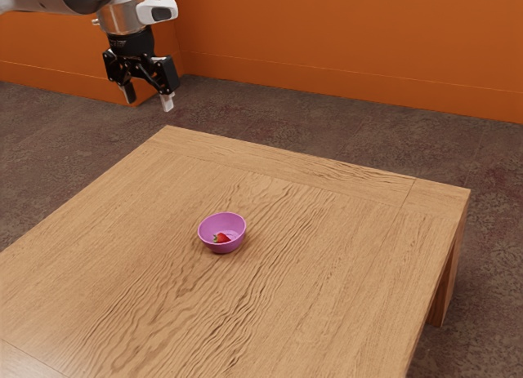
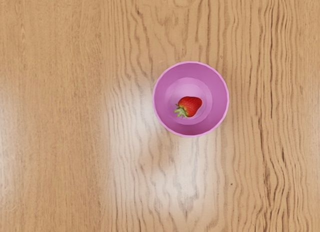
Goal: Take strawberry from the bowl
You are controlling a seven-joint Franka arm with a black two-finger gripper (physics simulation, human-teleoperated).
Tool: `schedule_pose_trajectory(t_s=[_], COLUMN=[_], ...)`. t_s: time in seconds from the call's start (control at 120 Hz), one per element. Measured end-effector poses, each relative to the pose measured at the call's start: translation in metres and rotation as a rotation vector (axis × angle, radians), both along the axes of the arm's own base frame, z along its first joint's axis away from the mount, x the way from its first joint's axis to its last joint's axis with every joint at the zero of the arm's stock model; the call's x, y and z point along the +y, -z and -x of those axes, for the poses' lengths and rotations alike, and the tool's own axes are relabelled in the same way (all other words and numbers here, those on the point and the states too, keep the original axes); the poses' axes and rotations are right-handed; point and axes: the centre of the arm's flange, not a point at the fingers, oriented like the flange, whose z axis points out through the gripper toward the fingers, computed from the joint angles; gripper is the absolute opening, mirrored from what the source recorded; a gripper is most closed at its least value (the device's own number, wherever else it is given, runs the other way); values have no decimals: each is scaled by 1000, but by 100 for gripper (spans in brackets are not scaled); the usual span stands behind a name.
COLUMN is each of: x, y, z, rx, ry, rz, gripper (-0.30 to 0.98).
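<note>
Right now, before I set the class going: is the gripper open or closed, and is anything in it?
Gripper: open, its two fingers apart with nothing between them.

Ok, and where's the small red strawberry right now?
Slightly toward the exterior view's left from its centre, the small red strawberry lies inside the round purple bowl on the brown wooden table.

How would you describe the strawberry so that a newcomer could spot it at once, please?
Find the wooden table, then the small purple bowl standing on it. Inside, on the bowl's bottom, lies the strawberry: it is bright red with a green leafy cap, unlike the plain purple around it.
</note>
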Motion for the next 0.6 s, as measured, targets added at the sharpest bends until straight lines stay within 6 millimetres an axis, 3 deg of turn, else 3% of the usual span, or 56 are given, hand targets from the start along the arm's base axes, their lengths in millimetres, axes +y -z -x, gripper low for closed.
schedule_pose_trajectory(t_s=[0.208,0.333,0.4,0.5,0.6], x=[1,16,16,5,-9], y=[0,-2,35,134,208], z=[0,1,-17,-56,-65], rx=[1,3,66,188,246], ry=[-4,-25,-10,51,116], rz=[5,13,-13,-34,-41], gripper=[69,69,69,69,69])
